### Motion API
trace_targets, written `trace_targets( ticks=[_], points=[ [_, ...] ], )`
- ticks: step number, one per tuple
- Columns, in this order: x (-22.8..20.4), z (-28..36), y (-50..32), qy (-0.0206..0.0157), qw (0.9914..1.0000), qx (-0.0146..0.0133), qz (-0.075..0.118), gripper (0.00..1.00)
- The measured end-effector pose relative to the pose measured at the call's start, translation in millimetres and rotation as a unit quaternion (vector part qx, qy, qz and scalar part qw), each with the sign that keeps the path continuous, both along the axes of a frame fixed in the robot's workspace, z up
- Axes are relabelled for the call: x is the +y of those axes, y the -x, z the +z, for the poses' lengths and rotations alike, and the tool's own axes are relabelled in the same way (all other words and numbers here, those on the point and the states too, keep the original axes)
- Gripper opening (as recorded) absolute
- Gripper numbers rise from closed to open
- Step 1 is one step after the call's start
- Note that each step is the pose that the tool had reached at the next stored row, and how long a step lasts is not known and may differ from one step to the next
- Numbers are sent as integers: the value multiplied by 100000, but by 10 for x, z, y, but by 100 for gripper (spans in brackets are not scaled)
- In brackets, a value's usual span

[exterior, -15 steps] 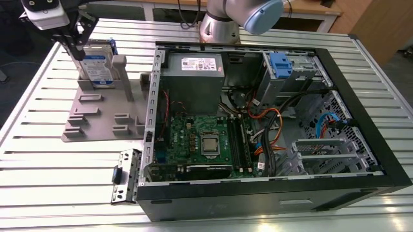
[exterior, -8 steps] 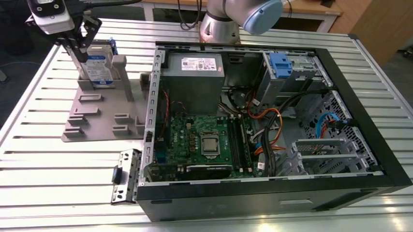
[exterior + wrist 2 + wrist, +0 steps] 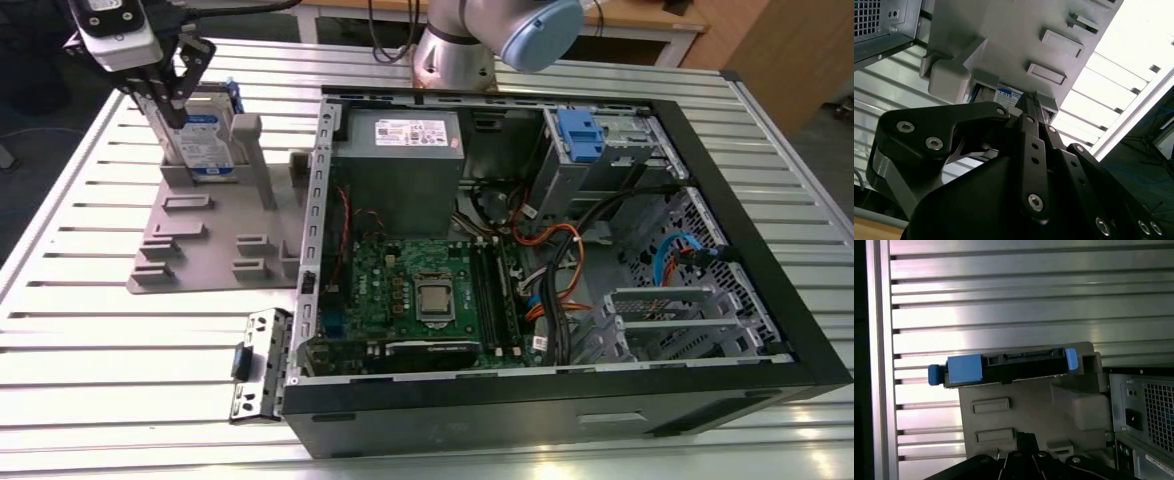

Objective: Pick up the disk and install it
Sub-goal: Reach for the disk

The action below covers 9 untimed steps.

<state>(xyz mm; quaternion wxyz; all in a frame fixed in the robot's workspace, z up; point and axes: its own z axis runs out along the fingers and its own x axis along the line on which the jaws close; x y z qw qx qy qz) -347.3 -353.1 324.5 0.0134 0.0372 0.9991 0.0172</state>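
exterior view: high, over table [image 3: 80, 330] | both wrist views: close on fixture [image 3: 1029, 410]

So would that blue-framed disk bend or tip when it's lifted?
Probably stiff: the disk looks like a flat metal slab in a blue plastic frame. Standing on edge in the grey stand, it would likely tip without those supports. Its smooth faces may be slippery.

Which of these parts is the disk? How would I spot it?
Find the open computer case; on the exterior view's left of it sits a grey stand. The disk stands upright in the stand's far end: silver, framed in bright blue plastic.
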Motion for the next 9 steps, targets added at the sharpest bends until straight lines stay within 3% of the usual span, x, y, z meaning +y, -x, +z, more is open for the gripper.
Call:
trace_targets(
  ticks=[4,9],
  points=[
    [104,0,0,617,99998,-3,-10,10],
    [104,-1,0,653,99998,-10,-6,10]
  ],
)
